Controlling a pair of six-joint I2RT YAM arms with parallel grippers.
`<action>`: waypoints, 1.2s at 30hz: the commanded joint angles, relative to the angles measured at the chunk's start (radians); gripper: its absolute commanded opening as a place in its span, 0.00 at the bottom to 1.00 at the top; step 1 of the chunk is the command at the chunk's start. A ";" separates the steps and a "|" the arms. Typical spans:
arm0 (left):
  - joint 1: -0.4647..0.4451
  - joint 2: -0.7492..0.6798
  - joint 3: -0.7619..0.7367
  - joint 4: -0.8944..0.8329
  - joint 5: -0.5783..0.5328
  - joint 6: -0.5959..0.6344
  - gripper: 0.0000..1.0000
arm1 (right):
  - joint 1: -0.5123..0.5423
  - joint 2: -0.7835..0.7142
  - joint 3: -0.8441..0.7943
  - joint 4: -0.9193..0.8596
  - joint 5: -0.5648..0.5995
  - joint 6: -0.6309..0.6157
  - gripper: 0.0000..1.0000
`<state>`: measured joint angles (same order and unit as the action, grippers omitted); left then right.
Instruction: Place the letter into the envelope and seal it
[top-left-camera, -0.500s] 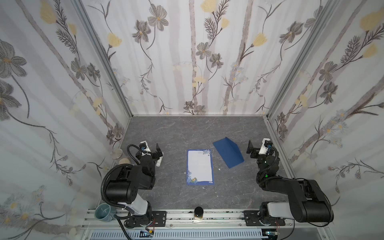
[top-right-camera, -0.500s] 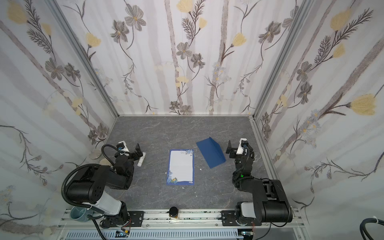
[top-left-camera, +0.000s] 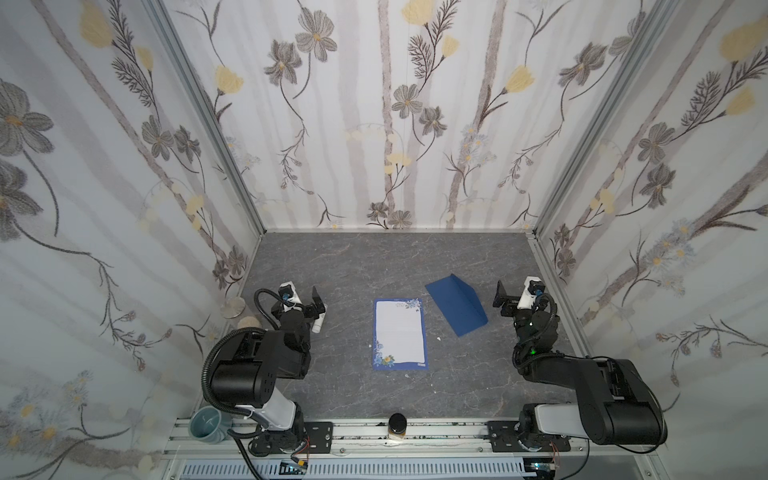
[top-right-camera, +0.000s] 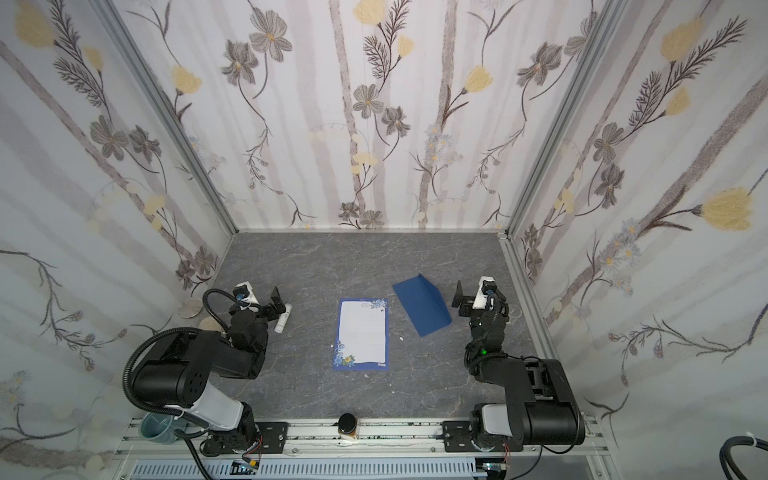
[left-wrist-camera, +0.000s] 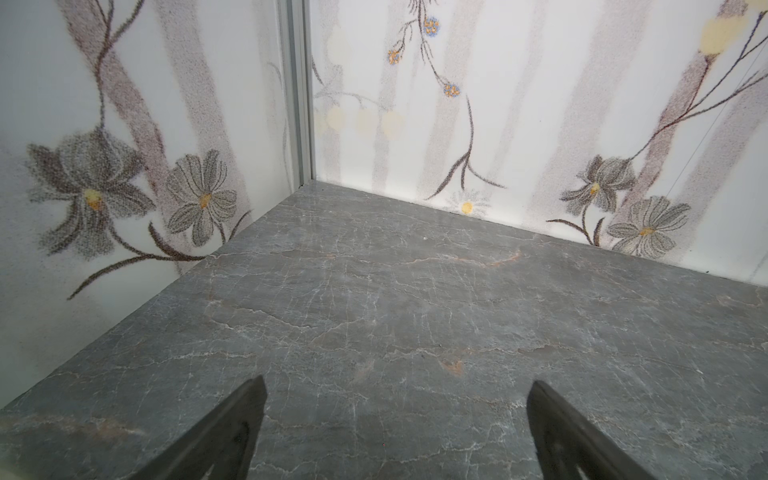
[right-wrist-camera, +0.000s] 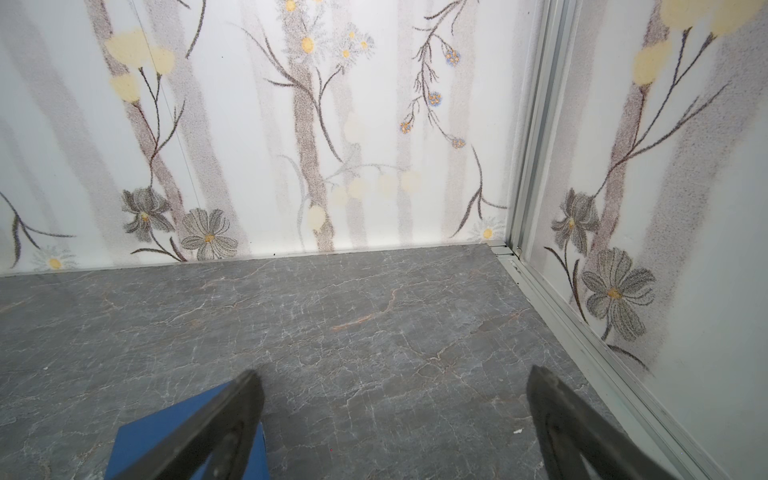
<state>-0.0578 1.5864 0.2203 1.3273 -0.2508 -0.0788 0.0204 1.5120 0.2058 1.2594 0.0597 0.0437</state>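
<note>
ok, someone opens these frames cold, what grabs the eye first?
The floral wallpaper boxing in the grey table on three sides. Then the letter, flat and face up mid-table, with the dark blue envelope lying askew to its right and a little further back, flap seemingly raised. Out at the sides, the left gripper and right gripper are open and empty.

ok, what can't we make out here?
Letter: lines too small to read, both top views.
Envelope: opening not visible, both top views; right wrist view cuts it at the bottom edge, behind the right fingers.
Glue stick: one end behind the left fingers, top view.
Mug: partly under the left arm, top views.
</note>
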 joint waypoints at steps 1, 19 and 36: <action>0.001 0.001 0.006 0.042 -0.010 0.002 1.00 | 0.000 -0.001 0.002 0.040 0.012 -0.013 1.00; -0.074 -0.165 0.036 -0.118 -0.153 0.063 0.89 | 0.074 -0.119 0.064 -0.166 0.240 -0.027 0.85; -0.339 -0.041 0.667 -1.109 0.180 -0.274 0.68 | 0.659 -0.102 0.437 -1.054 0.258 0.332 0.55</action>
<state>-0.3588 1.5024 0.8574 0.3672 -0.1375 -0.2935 0.6281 1.3811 0.6449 0.3115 0.3214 0.2806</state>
